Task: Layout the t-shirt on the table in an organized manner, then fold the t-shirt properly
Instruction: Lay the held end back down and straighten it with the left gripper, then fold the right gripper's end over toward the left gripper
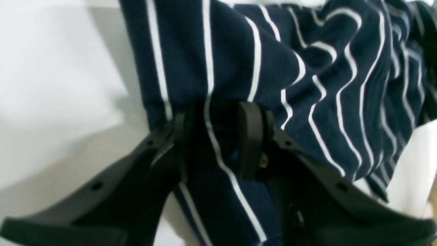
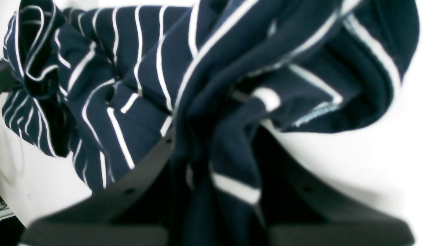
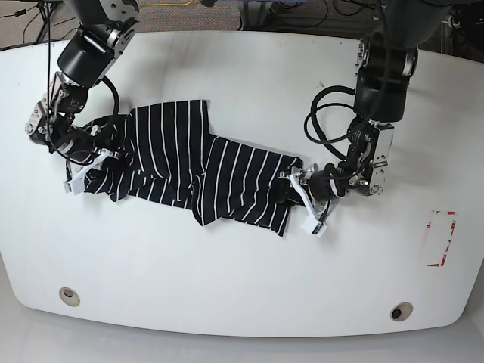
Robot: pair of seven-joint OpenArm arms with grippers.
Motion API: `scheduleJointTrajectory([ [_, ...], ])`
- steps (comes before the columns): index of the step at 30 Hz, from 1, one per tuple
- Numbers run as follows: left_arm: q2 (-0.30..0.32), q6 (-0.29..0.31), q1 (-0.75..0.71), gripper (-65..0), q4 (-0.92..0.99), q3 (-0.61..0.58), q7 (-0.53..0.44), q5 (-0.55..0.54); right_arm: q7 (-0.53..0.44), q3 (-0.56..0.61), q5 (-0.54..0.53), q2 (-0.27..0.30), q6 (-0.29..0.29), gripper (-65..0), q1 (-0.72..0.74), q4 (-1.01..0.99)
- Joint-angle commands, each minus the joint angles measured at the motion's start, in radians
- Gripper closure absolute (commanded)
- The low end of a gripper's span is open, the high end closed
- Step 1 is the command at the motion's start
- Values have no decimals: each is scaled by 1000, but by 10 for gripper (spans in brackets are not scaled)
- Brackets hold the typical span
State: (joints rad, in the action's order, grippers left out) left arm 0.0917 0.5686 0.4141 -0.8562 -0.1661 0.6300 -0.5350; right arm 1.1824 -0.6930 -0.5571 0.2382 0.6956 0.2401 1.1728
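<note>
Both hands clamp t-shirt ends: left hand, right hand; glossy white table, sticker.

A: Between the 2 grippers, the t-shirt blocks the table.
B: Noted. Outward of the left gripper bare tabletop, red-and-white sticker beyond.

Patterned grey-brown floor beyond the far edge of the white counter, black and yellow cables trailing across it, paler grey floor along the near edge, bright even overhead light
</note>
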Motion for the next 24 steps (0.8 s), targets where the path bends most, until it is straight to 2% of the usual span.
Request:
scheduleJointTrajectory([
  [1,1,-14,6,-172,13,-2,44,40,-14,-1,-30,17,3,-55,21,58],
  [8,1,-14,-16,-172,8,1,49,37,26,-4,-36,13,3,-55,-6,213],
  [12,1,-14,-47,-172,5,40,55,37,43,-4,-34,-15,3,-55,-11,310],
  [18,-2,-14,-87,-172,-7,129,120,37,81,-3,-34,-46,3,-55,-5,404],
  [24,-5,-26,-152,-172,-125,139,182,39,81,28,-33,-89,3,-55,20,453],
])
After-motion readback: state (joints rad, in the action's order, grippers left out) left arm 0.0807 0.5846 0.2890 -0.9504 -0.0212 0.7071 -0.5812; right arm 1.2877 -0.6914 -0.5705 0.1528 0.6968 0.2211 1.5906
